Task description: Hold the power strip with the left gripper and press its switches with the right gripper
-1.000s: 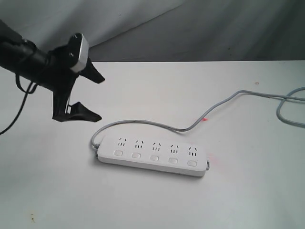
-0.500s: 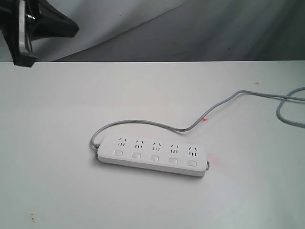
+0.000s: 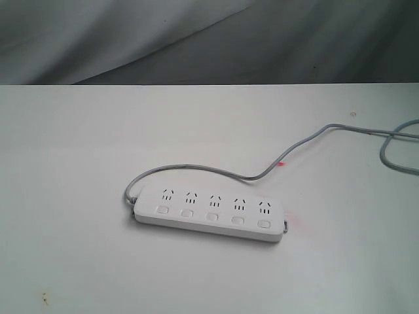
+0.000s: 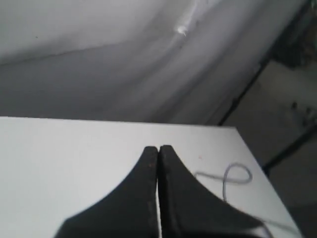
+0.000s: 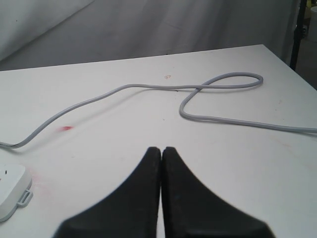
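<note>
Strip [image 3: 209,214] is seen flat mid-table [image 3: 78,163], cord [image 3: 308,140] trailing right, switches [image 3: 212,216] face-up for pressing. Left gripper [image 4: 158,148] and right gripper [image 5: 161,149] are pinched closed, nothing held, both clear of strip.

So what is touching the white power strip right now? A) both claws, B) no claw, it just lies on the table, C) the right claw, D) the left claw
B: the power strip lies alone on the table with only its grey cord attached, and each wrist view shows a closed claw over bare table, the left gripper and the right gripper.
</note>
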Tool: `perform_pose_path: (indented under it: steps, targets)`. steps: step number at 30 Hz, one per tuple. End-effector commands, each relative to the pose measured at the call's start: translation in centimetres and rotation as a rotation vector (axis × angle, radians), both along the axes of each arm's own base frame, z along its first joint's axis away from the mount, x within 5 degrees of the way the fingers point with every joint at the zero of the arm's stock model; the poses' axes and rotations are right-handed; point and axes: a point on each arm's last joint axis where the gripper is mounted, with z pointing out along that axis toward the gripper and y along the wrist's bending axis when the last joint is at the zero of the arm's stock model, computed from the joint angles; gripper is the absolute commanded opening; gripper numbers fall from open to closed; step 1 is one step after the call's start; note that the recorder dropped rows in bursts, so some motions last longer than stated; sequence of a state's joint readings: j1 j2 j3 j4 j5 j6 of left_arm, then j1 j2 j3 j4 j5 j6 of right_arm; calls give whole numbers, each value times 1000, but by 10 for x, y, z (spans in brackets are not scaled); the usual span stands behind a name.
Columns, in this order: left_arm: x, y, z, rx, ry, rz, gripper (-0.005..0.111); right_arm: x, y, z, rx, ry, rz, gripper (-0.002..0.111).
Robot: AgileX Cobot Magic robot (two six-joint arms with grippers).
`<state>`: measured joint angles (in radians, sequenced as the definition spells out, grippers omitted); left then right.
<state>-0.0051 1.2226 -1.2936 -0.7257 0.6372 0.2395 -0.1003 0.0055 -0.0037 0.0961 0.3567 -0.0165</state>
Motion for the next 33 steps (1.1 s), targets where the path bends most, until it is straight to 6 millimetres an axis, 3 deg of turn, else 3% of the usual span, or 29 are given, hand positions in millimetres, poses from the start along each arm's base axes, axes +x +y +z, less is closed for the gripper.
perform_pose_path:
  steps: [1, 5, 9, 11, 26, 33]
  targets:
    - [2, 10, 15, -53, -126, 145, 1, 0, -1, 0, -6, -17, -10, 0]
    - [-3, 25, 33, 175, -335, 268, 1, 0, -1, 0, -6, -17, -10, 0]
    - [-18, 34, 52, 470, -513, 326, 1, 0, -1, 0, -6, -17, -10, 0]
    - [-28, 35, 59, 526, -557, 337, 1, 0, -1, 0, -6, -17, -10, 0]
    - [-105, 34, 83, 371, -562, 343, 1, 0, -1, 0, -6, -17, -10, 0]
    - [-117, 34, 87, 270, -562, 362, 1, 0, -1, 0, -6, -17, -10, 0]
